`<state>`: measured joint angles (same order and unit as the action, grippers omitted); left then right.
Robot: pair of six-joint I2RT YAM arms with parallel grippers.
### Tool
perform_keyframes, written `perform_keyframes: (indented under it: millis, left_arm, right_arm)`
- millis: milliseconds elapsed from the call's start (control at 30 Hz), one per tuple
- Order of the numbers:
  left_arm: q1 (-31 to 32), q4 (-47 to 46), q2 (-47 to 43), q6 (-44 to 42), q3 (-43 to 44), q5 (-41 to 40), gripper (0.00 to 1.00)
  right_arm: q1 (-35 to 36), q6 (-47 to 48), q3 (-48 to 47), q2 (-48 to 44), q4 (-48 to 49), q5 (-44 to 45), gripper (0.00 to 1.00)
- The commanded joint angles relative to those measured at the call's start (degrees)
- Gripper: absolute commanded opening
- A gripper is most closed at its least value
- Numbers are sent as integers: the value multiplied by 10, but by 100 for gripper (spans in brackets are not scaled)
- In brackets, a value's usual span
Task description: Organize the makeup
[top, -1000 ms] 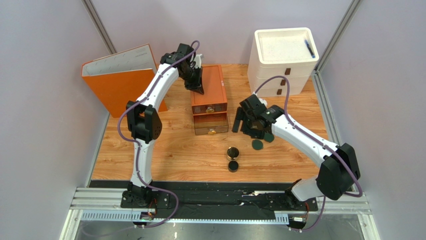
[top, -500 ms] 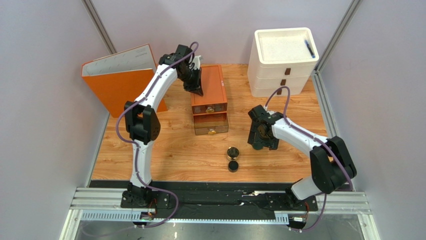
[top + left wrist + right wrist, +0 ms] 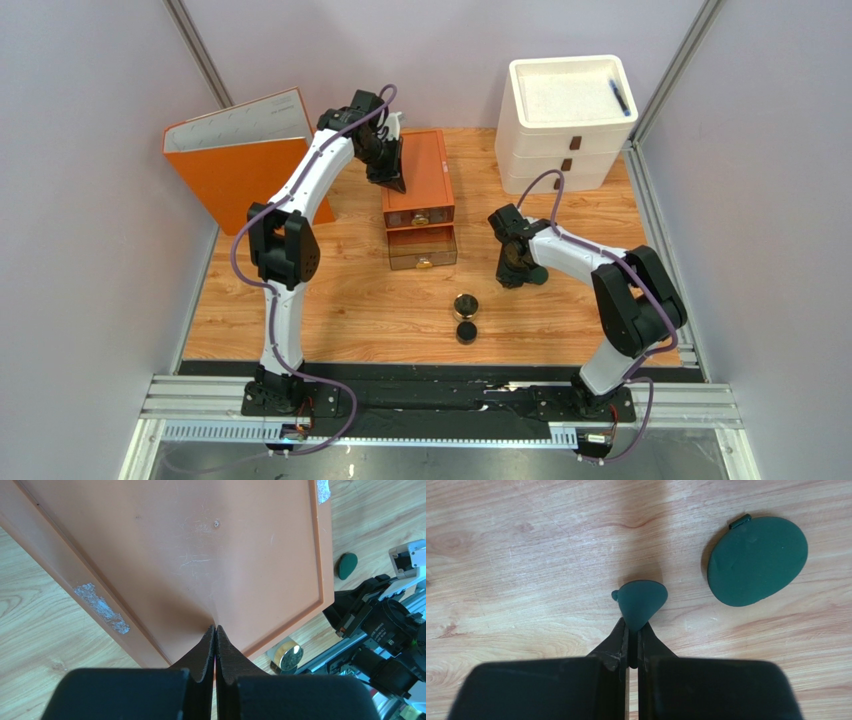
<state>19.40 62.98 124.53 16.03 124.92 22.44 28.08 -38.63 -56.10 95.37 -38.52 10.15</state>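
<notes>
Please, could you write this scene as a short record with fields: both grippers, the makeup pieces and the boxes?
left gripper: jaws shut, holding nothing, tips at the top of the orange drawer box
right gripper: jaws shut on a dark green disc, held on edge
second dark green disc: flat on the wooden table, apart from the held one
round gold jar: on the table, black pot beside it, nearer the arm bases
white drawer unit: black pen on top
orange binder: far left
</notes>
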Motion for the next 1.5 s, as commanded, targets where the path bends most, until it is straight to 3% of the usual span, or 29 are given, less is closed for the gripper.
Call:
perform_keyframes:
  millis: [0, 200, 367, 567, 967, 1000, 1100, 1133, 1167, 1233, 1467]
  left_arm:
    - [-2, 33, -3, -17, -17, -26, 0]
    - [-2, 29, -3, -16, -15, -23, 0]
    - [-2, 29, -1, -14, -17, -22, 0]
    - [-2, 32, -2, -19, -17, -25, 0]
    - [-2, 39, -4, -27, -19, -31, 0]
    - [-2, 39, -5, -27, -18, -33, 0]
    - [-2, 40, -4, -27, -17, -32, 0]
    - [-2, 40, -4, -28, -17, -31, 0]
    - [-2, 41, -3, -28, -17, -31, 0]
    - [-2, 42, -3, -29, -17, -31, 0]
    - [-2, 40, -1, -28, -16, -27, 0]
  right_arm:
    - [-2, -5, 9, -23, -1, 3, 0]
    - [27, 24, -31, -95, -14, 5, 0]
    - [82, 43, -103, -97, -26, 11, 0]
    - [125, 51, -194, -35, -21, -2, 0]
    - [139, 52, -332, 86, -22, -46, 3]
    - [139, 57, -335, 95, -21, -52, 7]
    - [139, 58, -343, 97, -13, -65, 42]
    - [140, 58, -341, 96, -9, -65, 58]
    - [141, 59, -336, 93, -6, -66, 64]
    - [141, 62, -331, 84, 1, -63, 70]
    - [133, 54, -283, 26, -16, 15, 72]
